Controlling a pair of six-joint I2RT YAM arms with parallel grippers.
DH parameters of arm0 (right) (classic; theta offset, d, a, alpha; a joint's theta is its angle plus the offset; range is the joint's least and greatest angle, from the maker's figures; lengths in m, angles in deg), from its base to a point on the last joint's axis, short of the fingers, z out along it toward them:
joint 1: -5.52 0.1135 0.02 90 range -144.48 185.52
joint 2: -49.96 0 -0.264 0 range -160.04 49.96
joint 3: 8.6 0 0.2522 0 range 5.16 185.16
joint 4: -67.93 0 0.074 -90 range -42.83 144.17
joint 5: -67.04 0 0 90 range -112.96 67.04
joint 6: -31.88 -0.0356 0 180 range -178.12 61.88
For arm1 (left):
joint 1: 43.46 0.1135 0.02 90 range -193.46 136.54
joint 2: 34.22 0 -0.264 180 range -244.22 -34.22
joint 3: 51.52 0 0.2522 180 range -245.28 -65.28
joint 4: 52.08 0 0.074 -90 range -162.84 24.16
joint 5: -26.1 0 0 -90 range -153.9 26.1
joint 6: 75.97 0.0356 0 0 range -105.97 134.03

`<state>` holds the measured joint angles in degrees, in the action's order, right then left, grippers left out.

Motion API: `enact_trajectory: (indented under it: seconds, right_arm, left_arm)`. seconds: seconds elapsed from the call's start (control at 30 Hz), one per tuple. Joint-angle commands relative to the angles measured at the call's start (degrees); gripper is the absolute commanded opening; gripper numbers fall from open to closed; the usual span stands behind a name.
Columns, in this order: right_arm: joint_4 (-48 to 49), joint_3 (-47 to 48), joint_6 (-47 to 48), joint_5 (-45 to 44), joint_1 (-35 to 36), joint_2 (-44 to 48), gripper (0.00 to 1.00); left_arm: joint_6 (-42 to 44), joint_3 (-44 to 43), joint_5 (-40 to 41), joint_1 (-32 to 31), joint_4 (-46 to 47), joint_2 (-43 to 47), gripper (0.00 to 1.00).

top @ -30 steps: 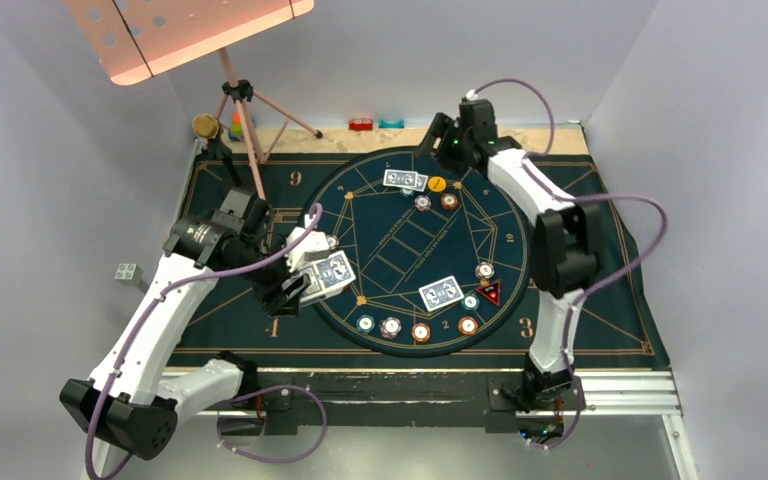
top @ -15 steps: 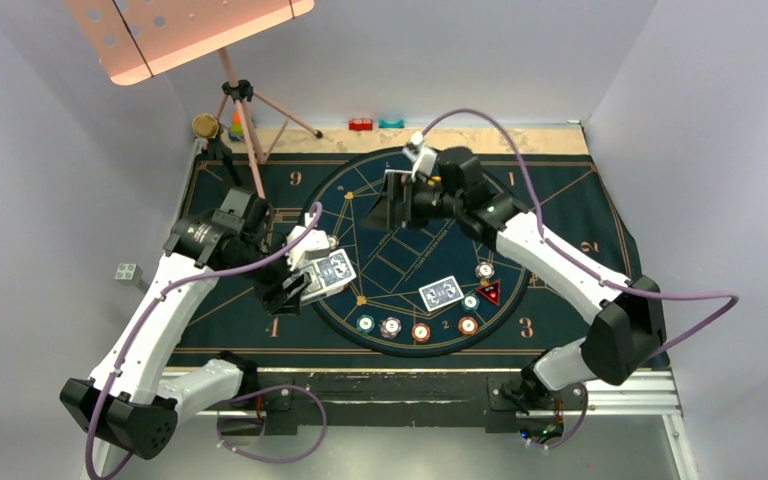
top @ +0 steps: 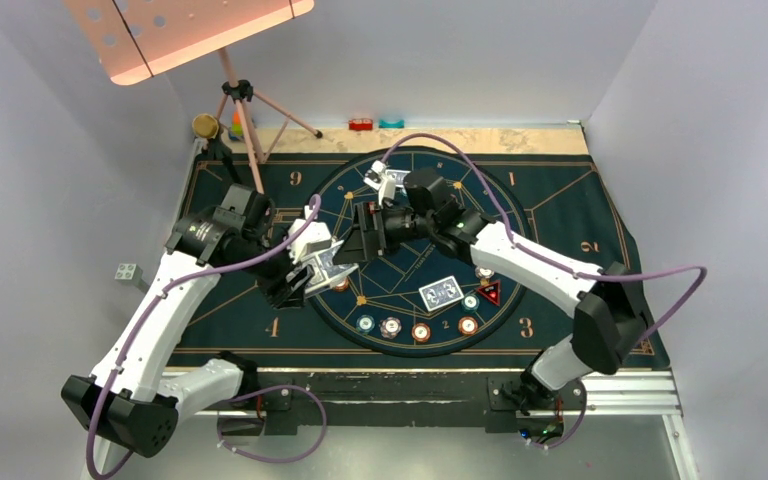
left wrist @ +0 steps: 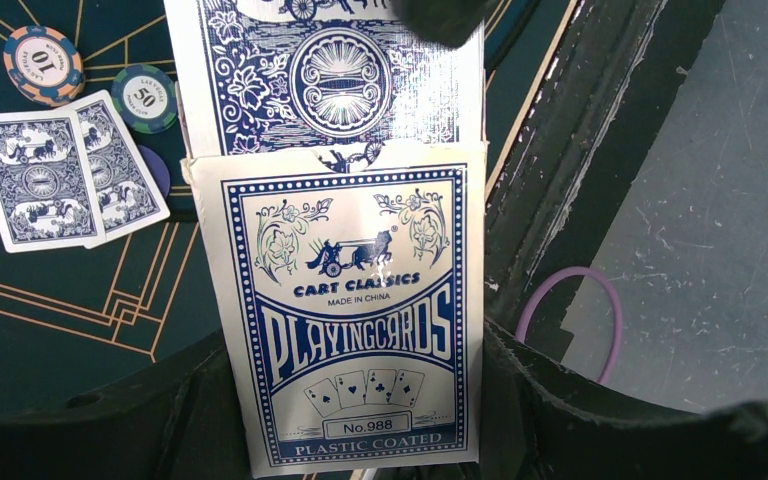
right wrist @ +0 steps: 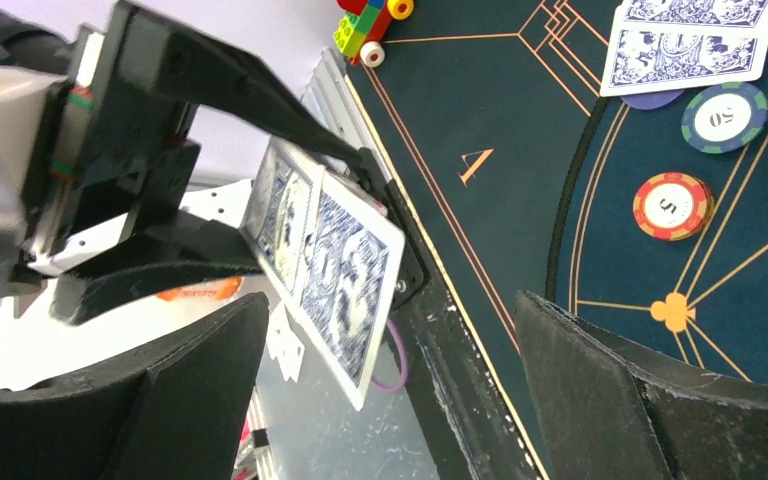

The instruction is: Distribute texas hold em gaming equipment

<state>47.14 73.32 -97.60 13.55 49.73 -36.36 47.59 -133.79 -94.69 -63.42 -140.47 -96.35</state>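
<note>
My left gripper (top: 305,280) is shut on a blue-and-white playing card box (left wrist: 345,320), holding it tilted above the mat's left side. Blue-backed cards (left wrist: 340,80) stick out of the box's open end. My right gripper (top: 358,238) is open, its wide jaws facing the box's (right wrist: 330,260) card end, one dark fingertip (left wrist: 440,15) over the protruding cards. Two cards (top: 441,292) lie face down on the round field, beside a red triangular marker (top: 489,292). Chips (top: 390,325) line the near rim. Another card pair (left wrist: 60,170) lies by a green chip (left wrist: 144,97).
The dark blue gold-lined mat (top: 580,200) covers the table. A pink music stand on a tripod (top: 245,110) rises at the back left. Red and teal blocks (top: 375,124) sit at the far edge. A toy-brick car (right wrist: 365,25) is beside the mat.
My right arm swung from the mat's far side to the left, down to the card box, and its jaws widened. The left gripper tilted the box up slightly.
</note>
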Motion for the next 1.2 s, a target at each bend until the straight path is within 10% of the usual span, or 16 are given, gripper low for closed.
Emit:
enact_trajectory:
  seconds: [0.0,0.6,1.17]
  right_arm:
    - [4.8,2.5,-2.7,3.2,0.3,-3.3,0.98]
    - [0.2,4.7,-1.0,0.5,0.0,-3.2,0.61]
    - [-5.1,4.1,1.8,-3.3,-1.9,0.0,0.49]
  left_arm:
    - [-1.0,-1.5,-1.3,-0.2,1.6,0.0,0.0]
    - [-0.2,-2.4,-1.7,-0.2,0.1,0.0,0.0]
    - [0.7,-3.6,-2.7,-0.2,-1.1,0.0,0.0]
